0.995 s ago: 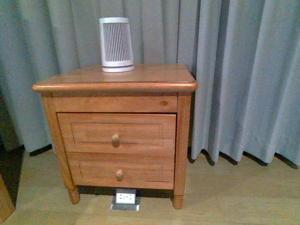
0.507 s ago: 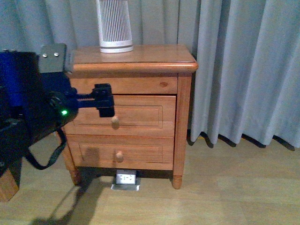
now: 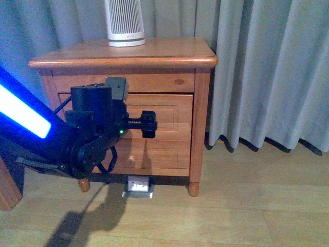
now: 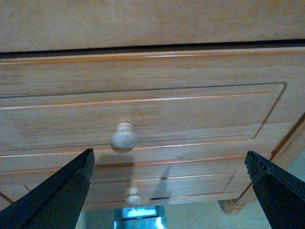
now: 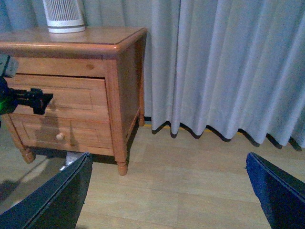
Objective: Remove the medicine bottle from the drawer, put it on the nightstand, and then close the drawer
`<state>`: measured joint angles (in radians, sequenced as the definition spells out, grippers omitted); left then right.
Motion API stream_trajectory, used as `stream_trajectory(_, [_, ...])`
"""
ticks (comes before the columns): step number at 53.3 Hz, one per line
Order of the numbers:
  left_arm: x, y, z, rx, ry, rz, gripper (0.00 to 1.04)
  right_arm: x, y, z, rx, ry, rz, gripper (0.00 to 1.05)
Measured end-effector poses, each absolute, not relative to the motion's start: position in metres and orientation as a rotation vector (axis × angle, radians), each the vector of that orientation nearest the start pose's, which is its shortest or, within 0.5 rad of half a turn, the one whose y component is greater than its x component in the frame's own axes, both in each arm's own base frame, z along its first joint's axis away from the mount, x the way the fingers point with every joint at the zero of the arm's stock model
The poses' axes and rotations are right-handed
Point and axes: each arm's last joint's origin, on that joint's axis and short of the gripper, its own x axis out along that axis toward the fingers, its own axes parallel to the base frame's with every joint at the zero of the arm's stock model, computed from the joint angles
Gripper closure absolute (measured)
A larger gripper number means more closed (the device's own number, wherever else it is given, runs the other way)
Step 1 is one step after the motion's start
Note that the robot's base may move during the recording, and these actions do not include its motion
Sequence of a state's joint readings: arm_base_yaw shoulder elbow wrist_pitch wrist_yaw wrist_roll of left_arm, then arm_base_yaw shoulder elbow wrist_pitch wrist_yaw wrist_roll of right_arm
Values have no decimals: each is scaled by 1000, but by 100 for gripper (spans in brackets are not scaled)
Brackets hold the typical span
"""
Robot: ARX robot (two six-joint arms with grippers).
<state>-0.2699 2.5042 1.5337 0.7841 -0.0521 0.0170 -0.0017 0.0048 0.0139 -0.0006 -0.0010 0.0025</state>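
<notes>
The nightstand (image 3: 154,55) stands against grey curtains. Its upper drawer (image 3: 172,110) has only its front panel showing, so the medicine bottle is hidden. My left gripper (image 3: 148,124) hovers open just in front of that panel. In the left wrist view the drawer (image 4: 200,114) fills the picture, and its round knob (image 4: 125,136) sits a little off the midline of my left gripper (image 4: 169,191), nearer one black finger (image 4: 59,195). My right gripper (image 5: 167,200) hangs open over bare floor, well away from the nightstand (image 5: 102,40).
A white-and-grey ribbed cylinder (image 3: 125,23) stands at the back of the top. The lower drawer (image 3: 159,154) has its own knob (image 4: 134,196). A floor socket (image 3: 139,186) lies under the cabinet. Curtains (image 3: 267,72) hang to the right, and a wooden frame (image 3: 7,190) stands at the far left.
My left arm came into the front view and reached rightward; its open gripper now sits before the upper drawer front. The front camera's view has also shifted lower.
</notes>
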Motion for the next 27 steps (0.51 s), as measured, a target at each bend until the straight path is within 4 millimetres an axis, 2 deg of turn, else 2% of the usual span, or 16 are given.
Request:
stream_trajectory(13, [534,-131,56,82,189,-196,7,97,0,168,2,-9,-1,7])
stream_trajectory(27, [555,-126,48,90,196,-177,7,97,0,168,3,-9,-1,7])
